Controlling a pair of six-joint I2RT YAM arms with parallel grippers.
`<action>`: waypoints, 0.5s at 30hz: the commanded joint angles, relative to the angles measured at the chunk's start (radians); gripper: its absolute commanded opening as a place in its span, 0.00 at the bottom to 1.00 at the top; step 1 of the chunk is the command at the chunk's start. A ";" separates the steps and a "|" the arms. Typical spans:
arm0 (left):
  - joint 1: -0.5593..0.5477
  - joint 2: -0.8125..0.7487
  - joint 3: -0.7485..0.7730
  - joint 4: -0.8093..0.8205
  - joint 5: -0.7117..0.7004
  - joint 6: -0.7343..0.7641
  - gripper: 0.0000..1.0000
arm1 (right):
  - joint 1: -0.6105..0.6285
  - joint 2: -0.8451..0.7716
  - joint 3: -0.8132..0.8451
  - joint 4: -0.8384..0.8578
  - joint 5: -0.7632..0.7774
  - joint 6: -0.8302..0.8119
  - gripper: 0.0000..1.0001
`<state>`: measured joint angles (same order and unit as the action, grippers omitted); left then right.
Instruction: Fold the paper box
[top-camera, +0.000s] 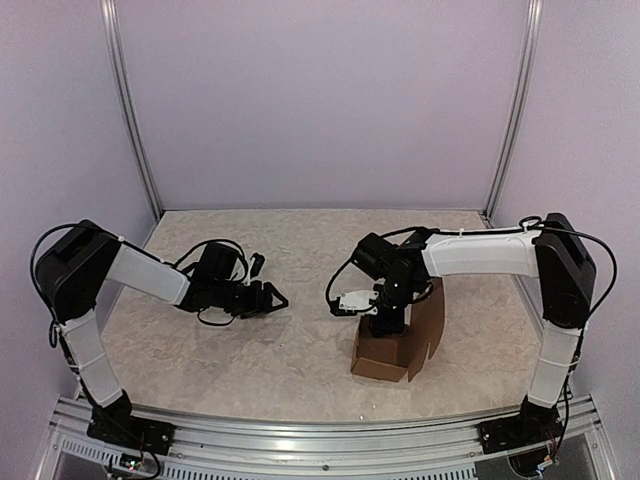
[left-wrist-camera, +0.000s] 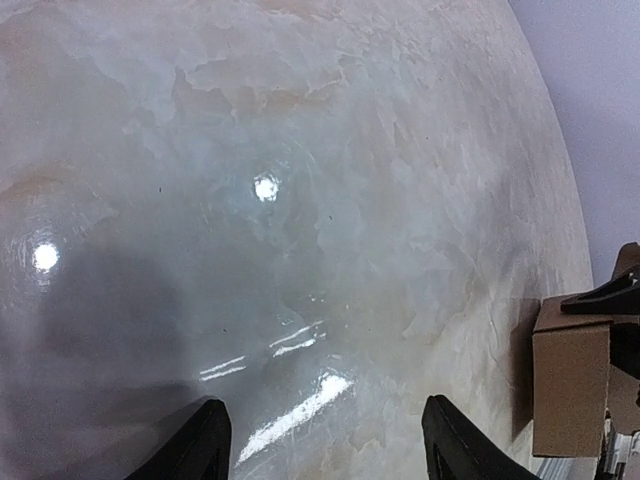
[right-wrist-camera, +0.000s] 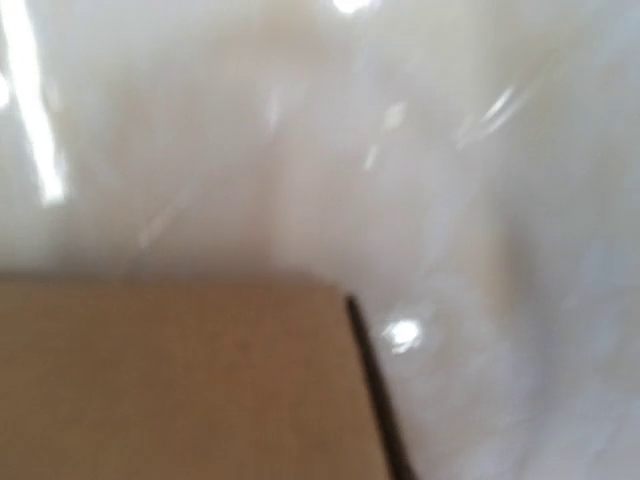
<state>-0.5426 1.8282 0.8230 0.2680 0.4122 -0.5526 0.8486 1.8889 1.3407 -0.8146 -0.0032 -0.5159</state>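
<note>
- The paper box (top-camera: 385, 360) is standing on the table (top-camera: 300, 360), in its right half and near the front edge, directly under the right arm's wrist.
- It is showing as plain brown cardboard, partly raised into a small open-topped carton. A low front wall is facing the arm bases.
- A taller flap (top-camera: 436, 315) with a rounded outline is rising above the other walls on the carton's right side.
- In the left wrist view the box is appearing at the right edge as a squarish brown face with a crisp vertical fold. A narrow top strip is catching paler light.
- The right wrist view is coming out blurred. A flat tan panel (right-wrist-camera: 180, 380) is filling its lower left and ending in a dark straight edge, with the glossy table beyond.
- The right gripper (top-camera: 388, 322) is pointing down at the open top of the box. The wrist and the cardboard are hiding its fingertips, so I cannot tell whether the partly open jaws are gripping anything.
- The left gripper (top-camera: 268, 298) is hovering over the left-centre of the table, well apart from the box. Its jaws are spread wide with nothing between them.
- In its own camera, the left gripper's two dark fingers (left-wrist-camera: 205, 445) are framing bare marbled surface.
</note>
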 joint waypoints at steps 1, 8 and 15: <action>-0.029 -0.009 -0.005 0.037 0.017 -0.011 0.64 | 0.005 -0.038 -0.026 0.121 -0.055 0.006 0.25; -0.040 0.030 0.017 0.042 0.037 -0.008 0.64 | 0.004 -0.004 -0.032 0.114 -0.049 0.007 0.24; -0.040 0.034 0.010 0.045 0.037 -0.002 0.64 | 0.006 0.033 0.010 0.018 -0.004 0.004 0.29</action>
<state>-0.5797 1.8458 0.8249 0.3012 0.4408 -0.5579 0.8486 1.8839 1.3247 -0.7242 -0.0330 -0.5121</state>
